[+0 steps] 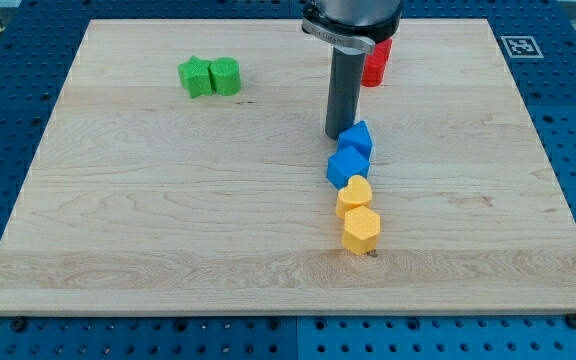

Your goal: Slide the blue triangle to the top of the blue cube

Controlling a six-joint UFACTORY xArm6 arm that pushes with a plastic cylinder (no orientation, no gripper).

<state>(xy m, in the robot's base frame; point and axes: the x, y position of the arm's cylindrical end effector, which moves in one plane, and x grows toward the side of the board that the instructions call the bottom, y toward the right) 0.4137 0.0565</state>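
Two blue blocks sit right of the board's centre. The upper one (358, 138) looks like the blue triangle. The lower one (346, 166) looks like the blue cube; they touch, with the triangle up and slightly right of the cube. My tip (340, 135) is the lower end of the dark rod and stands just left of the blue triangle, touching or nearly touching it.
A yellow heart (354, 194) and a yellow hexagon (361, 229) lie in a line below the blue cube. Two green blocks (210, 77) sit side by side at the upper left. A red block (375, 63) is partly hidden behind the rod at the top. The wooden board (118, 220) lies on a blue perforated table.
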